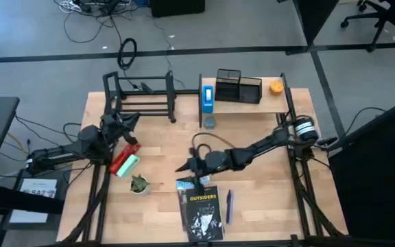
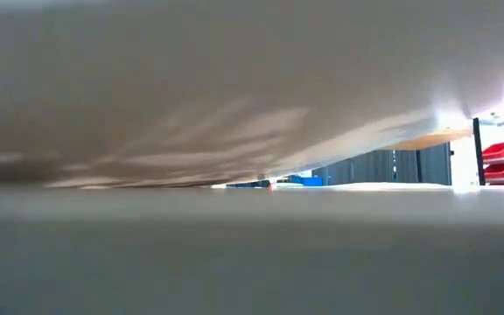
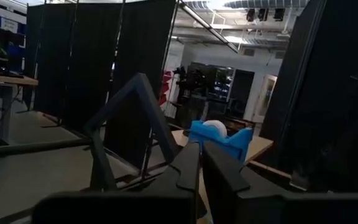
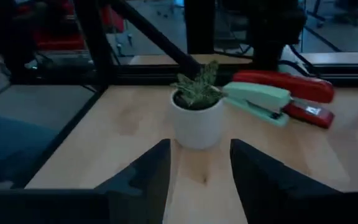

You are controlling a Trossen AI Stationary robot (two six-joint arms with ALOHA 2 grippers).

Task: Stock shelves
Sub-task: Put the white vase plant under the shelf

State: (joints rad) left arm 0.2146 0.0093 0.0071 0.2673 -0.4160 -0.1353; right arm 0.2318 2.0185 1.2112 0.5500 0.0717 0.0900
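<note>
A: Where are the shelves, and what do they hold?

B: Both stand along the far edge of the tabletop (image 1: 252, 137). The open black metal-tube rack (image 1: 139, 96) is at far left and looks empty. The light wood-board shelf (image 1: 245, 106) is at far right. It carries a black mesh organizer (image 1: 238, 87), a blue tape dispenser (image 1: 208, 96) and a small orange object (image 1: 276, 87). I cannot tell whether anything is in the organizer.

A: What waits to be stocked?

B: Loose items lie nearer the front, likely so the arms can reach them. A red stapler (image 1: 124, 157) and a mint green stapler (image 1: 128, 166) lie side by side at left. A small potted plant (image 1: 138, 184) in a white pot stands just in front of them. A dark book (image 1: 199, 207) lies at front centre with a pen (image 1: 229, 206) beside it. A small grey-blue round object (image 1: 210, 122) sits in front of the shelf.

A: And the arms?

B: The left gripper (image 1: 130, 122) hovers just in front of the rack, fingers nearly closed and holding nothing. The right gripper (image 1: 186, 167) is low over mid-tabletop, pointed at the plant. Its fingers (image 4: 146, 177) are spread wide and empty, the pot near ahead of the gap, which suggests the plant is the next pick
</note>
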